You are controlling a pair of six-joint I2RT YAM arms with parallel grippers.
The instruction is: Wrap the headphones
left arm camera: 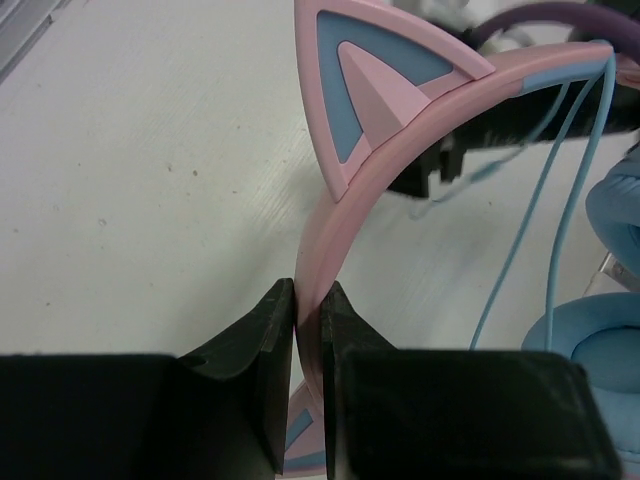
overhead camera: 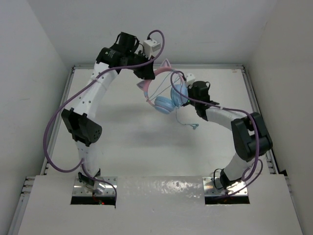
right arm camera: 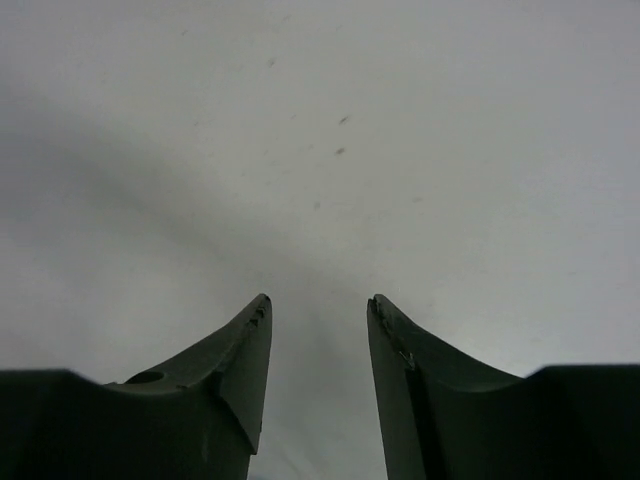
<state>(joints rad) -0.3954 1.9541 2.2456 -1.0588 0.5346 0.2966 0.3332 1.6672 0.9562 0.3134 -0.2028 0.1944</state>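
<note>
Above the middle of the table (overhead camera: 132, 142), I have the headphones (overhead camera: 165, 104) hanging by their pink headband (left arm camera: 345, 215), and they seem to be clear of the surface. The left gripper (left arm camera: 308, 298) is clamped on that band just below one cat-ear point (left arm camera: 375, 85). The bite is narrow and on a curved, smooth strip, so I judge the headphones could swivel or slide out if I tug sideways. Two strands of the pale blue cable (left arm camera: 560, 200) stretch straight across the band's opening. They could slip off if slack builds, and the free end dangles low in the top view. The right gripper (right arm camera: 318, 310) has its jaws apart and holds nothing; its own camera sees only bare table. From above it sits just beside the blue ear cups (overhead camera: 179, 93). The right arm's purple robot cable (overhead camera: 225, 108) loops close by them, and I think it could snag the thin cable
</note>
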